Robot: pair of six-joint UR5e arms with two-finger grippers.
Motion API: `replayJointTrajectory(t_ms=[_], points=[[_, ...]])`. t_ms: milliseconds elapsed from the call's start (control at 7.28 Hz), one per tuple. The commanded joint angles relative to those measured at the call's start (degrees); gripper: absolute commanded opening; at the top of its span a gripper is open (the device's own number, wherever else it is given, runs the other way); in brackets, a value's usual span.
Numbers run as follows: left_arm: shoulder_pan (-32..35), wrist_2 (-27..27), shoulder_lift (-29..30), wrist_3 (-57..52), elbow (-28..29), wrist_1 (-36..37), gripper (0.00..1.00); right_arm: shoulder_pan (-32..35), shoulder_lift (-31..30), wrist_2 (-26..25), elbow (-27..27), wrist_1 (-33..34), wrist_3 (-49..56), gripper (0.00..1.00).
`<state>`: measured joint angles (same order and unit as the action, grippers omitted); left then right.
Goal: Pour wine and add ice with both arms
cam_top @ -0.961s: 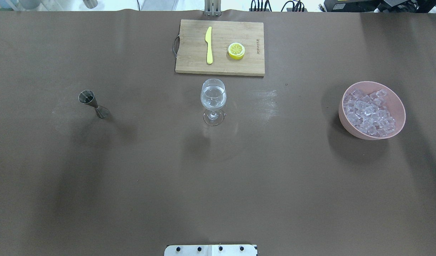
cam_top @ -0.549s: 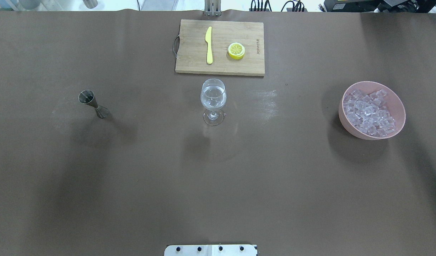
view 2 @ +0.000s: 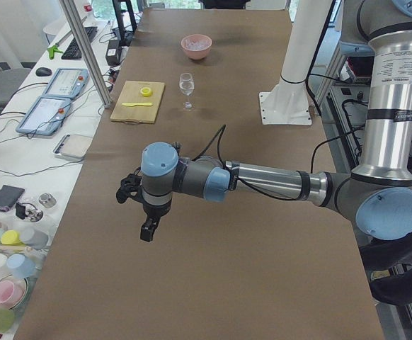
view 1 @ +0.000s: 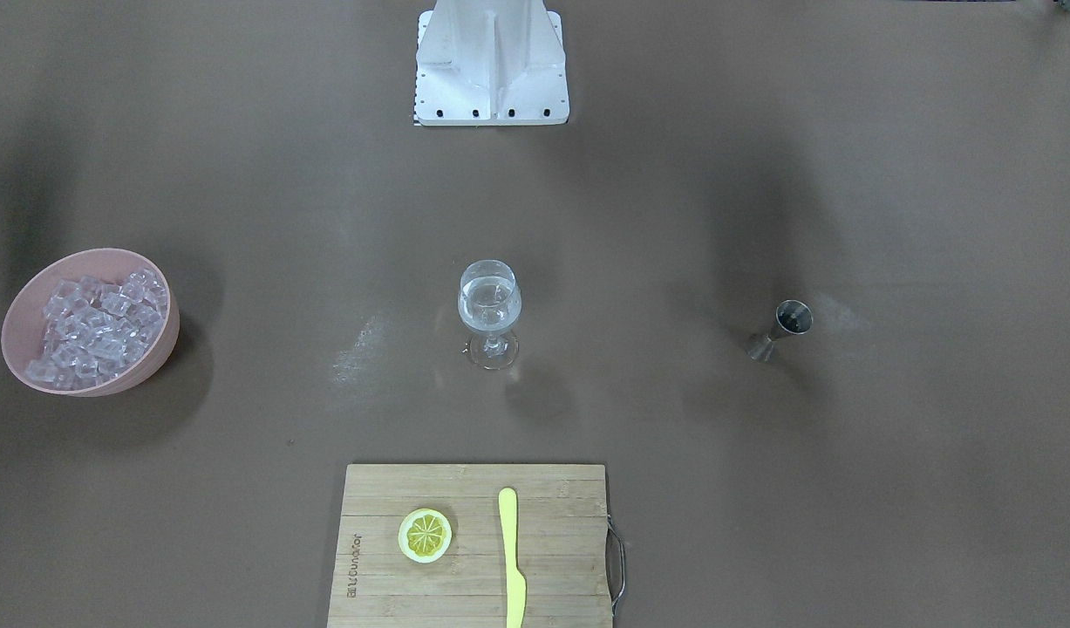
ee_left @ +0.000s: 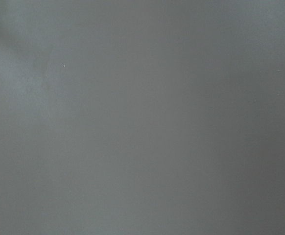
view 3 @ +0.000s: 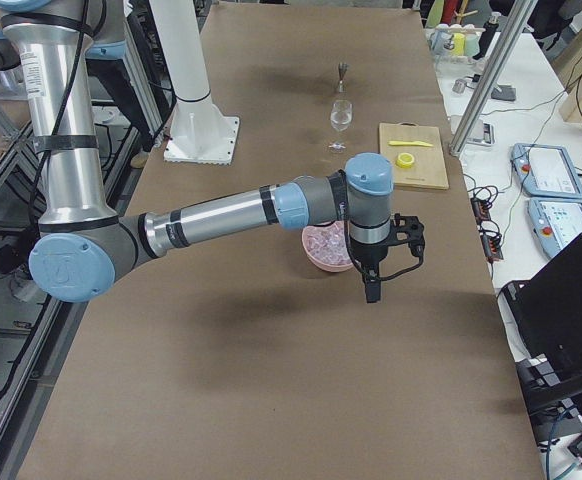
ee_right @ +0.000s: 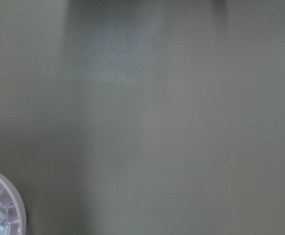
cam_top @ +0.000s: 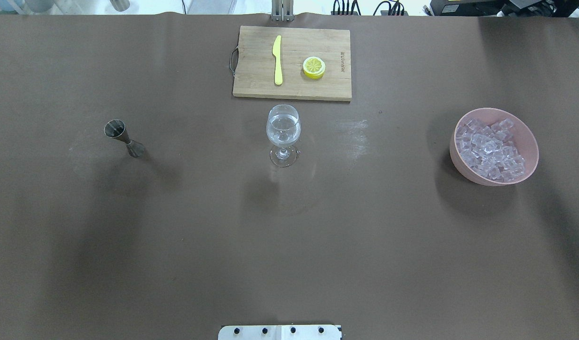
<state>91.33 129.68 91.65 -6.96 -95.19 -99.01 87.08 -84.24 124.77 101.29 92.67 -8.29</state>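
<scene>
Filling a round pink plastic bowl (cam_top: 459, 163) on the robot's right side of the brown-covered table (cam_top: 289, 236), the small clear glossy ice cubes (cam_top: 491, 150) lay heaped. A clear stemmed wine glass (cam_top: 283, 130) holding clear liquid stood upright at the centre, with a steel hourglass-shaped jigger (cam_top: 124, 138) well apart on the left. The black left gripper (view 2: 148, 231) and black right gripper (view 3: 372, 292) hung above the table, the right one near the bowl. Whether either gripper's fingers were spread or closed could not be determined.
</scene>
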Motion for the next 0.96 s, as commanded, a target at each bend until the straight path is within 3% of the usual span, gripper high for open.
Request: replayJointTrajectory(t_ms=[0, 275, 824], points=[[0.08, -0.04, 0.54, 3.50, 1.32, -5.92, 0.98, -0.16, 0.13, -0.05, -0.12, -0.03, 4.67, 1.00], [0.08, 0.23, 0.55, 8.00, 1.23, -10.48, 0.98, -0.60, 0.30, 0.21, -0.04, 0.06, 4.52, 1.00], [-1.06, 0.40, 3.27, 8.10, -2.02, -12.68, 0.98, -1.57, 0.30, 0.03, 0.40, -0.03, 4.69, 1.00]])
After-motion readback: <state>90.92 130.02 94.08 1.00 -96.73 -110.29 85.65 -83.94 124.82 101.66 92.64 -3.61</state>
